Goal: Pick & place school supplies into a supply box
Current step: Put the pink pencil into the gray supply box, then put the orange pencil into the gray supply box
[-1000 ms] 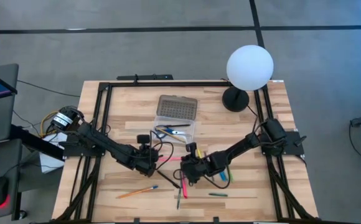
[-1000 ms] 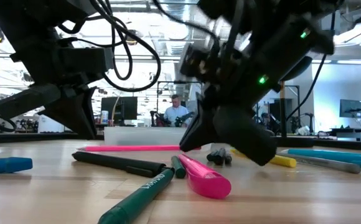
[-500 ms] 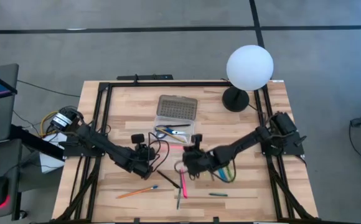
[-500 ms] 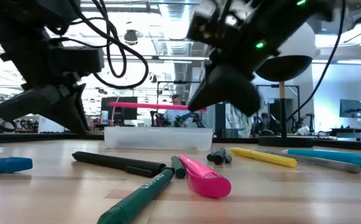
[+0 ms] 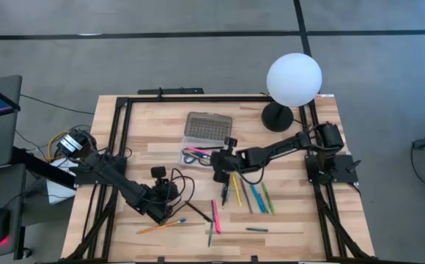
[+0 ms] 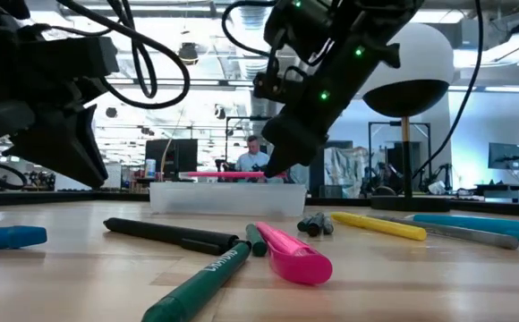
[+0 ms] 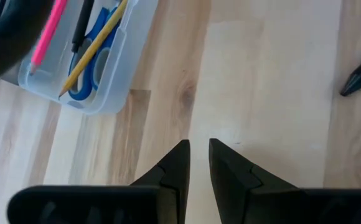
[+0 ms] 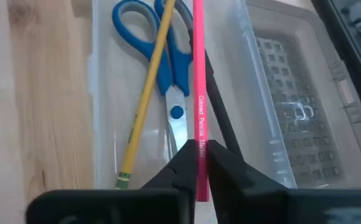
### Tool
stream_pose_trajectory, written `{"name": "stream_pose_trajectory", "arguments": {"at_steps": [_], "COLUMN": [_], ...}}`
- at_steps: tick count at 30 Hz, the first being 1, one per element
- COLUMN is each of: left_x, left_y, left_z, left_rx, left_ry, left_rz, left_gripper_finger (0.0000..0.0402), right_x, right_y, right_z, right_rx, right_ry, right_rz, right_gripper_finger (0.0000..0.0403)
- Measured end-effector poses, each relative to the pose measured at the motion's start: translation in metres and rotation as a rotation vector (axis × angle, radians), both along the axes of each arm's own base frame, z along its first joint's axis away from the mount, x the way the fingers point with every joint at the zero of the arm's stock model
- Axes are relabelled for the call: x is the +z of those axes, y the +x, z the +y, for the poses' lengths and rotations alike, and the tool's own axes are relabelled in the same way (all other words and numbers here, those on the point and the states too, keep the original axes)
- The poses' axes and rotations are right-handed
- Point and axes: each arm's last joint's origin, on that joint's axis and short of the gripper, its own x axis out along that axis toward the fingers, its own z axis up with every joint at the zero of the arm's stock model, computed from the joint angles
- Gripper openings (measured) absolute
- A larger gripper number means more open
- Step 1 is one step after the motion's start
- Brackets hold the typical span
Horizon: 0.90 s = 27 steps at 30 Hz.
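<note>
The supply box [image 5: 207, 144] sits open at the table's middle far side, its clear tray [image 8: 99, 93] beside the grey gridded lid [image 8: 292, 118]. In the tray lie blue-handled scissors [image 8: 168, 68], a yellow pencil [image 8: 146, 93] and a black pen [image 8: 221, 118]. My right gripper [image 5: 220, 158] [image 8: 199, 152] is shut on a pink coloured pencil [image 5: 198, 152] over the tray. My left gripper [image 5: 163, 196] [image 7: 197, 152] hovers over bare wood nearer the near edge, its fingers a narrow gap apart. More pens lie on the table [image 5: 249, 196]. My right gripper pinches the pink pencil's shaft [image 8: 200, 134] near one end between its two fingers, coming from the table's right. The pencil runs on forward past the fingertips, along the tray. It is lifted clear and lies level just above the tray's rim [image 6: 228, 176].
Yellow, blue and green pens lie right of centre [image 5: 253, 198]. A pink marker [image 6: 295, 255], a green pen [image 6: 201, 282] and a black pen [image 6: 170, 234] lie near the near edge, an orange pencil [image 5: 161, 226] further left. A globe lamp [image 5: 293, 81] stands at the far right.
My right gripper lifted the pink pencil off the table, carried it toward the far edge and brought it down to just above the box's tray. My left gripper drew back toward the near edge and somewhat left.
</note>
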Motion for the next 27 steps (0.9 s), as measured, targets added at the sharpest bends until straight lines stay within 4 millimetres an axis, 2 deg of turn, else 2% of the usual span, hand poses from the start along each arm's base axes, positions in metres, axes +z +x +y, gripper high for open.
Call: {"name": "stream_pose_trajectory", "arguments": {"at_steps": [7, 11, 14, 19, 27], "left_x": [0.0, 0.0, -0.001, -0.001, 0.0], "left_y": [-0.001, -0.001, 0.0, -0.001, -0.004], "left_z": [-0.001, -0.002, -0.004, -0.015, -0.036], "left_rx": [0.006, 0.006, 0.006, -0.029, -0.113], "left_ry": [-0.007, -0.028, -0.066, -0.167, -0.331], "left_rz": [-0.009, -0.003, -0.001, 0.005, -0.011], "left_gripper_finger": [0.0055, 0.0055, 0.0055, 0.0055, 0.0055], "right_x": [0.0, 0.0, 0.001, 0.002, -0.005], "right_y": [0.001, 0.0, -0.001, -0.006, -0.026], "right_z": [-0.008, -0.005, 0.004, 0.027, 0.056], "right_rx": [-0.017, -0.006, 0.0, 0.021, -0.029], "right_ry": [0.009, 0.007, -0.06, -0.184, -0.338], "right_rz": [0.0, 0.001, 0.005, 0.021, 0.049], "right_gripper_finger": [0.0093, 0.0135, 0.0156, 0.0166, 0.0147]}}
